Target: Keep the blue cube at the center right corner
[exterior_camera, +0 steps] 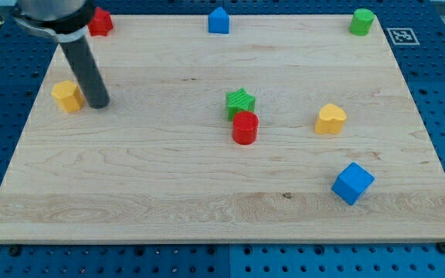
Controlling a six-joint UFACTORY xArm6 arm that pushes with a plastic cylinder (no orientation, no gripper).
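The blue cube [352,183] lies on the wooden board [145,185] toward the view's lower right, turned at an angle, a little in from the right edge. My tip [97,103] rests on the board at the view's upper left, far from the blue cube. It stands just right of a yellow block [66,96], close to it; I cannot tell if they touch.
A green star [239,101] and a red cylinder [246,127] touch near the middle. A yellow heart [331,119] lies right of them. Along the top edge are a red block [100,21], a blue house-shaped block [219,20] and a green cylinder [362,22].
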